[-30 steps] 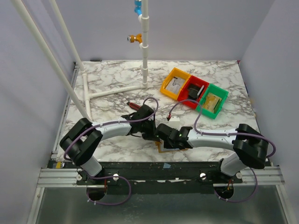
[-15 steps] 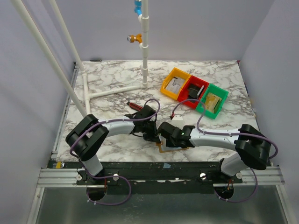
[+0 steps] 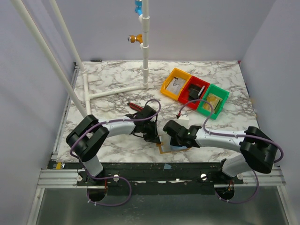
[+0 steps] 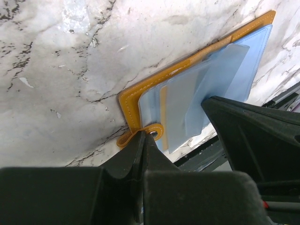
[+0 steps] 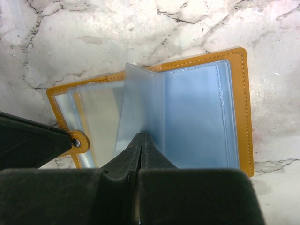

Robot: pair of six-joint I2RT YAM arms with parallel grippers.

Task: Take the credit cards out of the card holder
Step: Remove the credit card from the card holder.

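So far no card lies free: the open card holder (image 5: 243,108) rests near the marble table's (image 5: 140,28) front edge, credit cards (image 5: 140,112) inside. The right gripper (image 5: 140,137) pinches a plastic sleeve; the left gripper (image 4: 142,136) clamps the snap tab (image 5: 77,142).

My fingers (image 5: 197,197) are matt black plastic; the card holder (image 5: 241,117) looks like matt, stitched mustard leather; its sleeves (image 5: 197,117) are glossy translucent blue plastic; the table (image 5: 140,28) is smooth, marbled
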